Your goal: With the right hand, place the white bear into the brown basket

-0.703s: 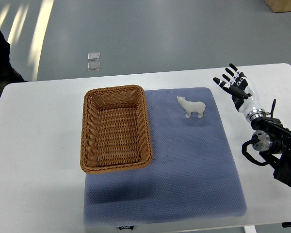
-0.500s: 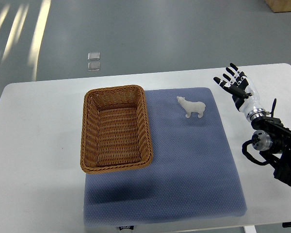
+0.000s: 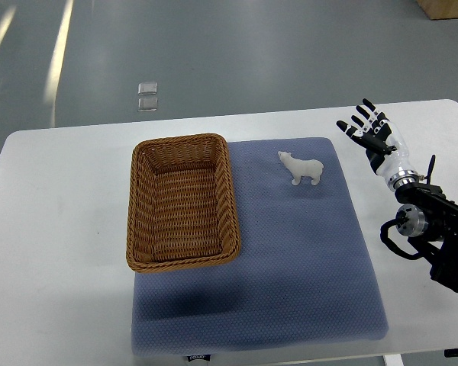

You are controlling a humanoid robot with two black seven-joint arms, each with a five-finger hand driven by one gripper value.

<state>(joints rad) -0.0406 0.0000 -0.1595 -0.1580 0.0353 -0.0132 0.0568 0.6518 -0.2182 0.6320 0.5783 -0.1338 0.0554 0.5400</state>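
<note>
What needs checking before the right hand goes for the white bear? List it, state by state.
1. Right hand holds nothing, fingers spread: ok.
2. White bear in plain view on the blue mat, standing apart from the brown basket: ok.
3. Nothing lies on the mat between hand and bear: ok.
4. Basket looks empty, with room for the bear: ok.
5. Basket sits partly on the mat, partly on the white table, upright: ok.
6. Left hand out of the way: cannot tell, it is not in view.
</note>
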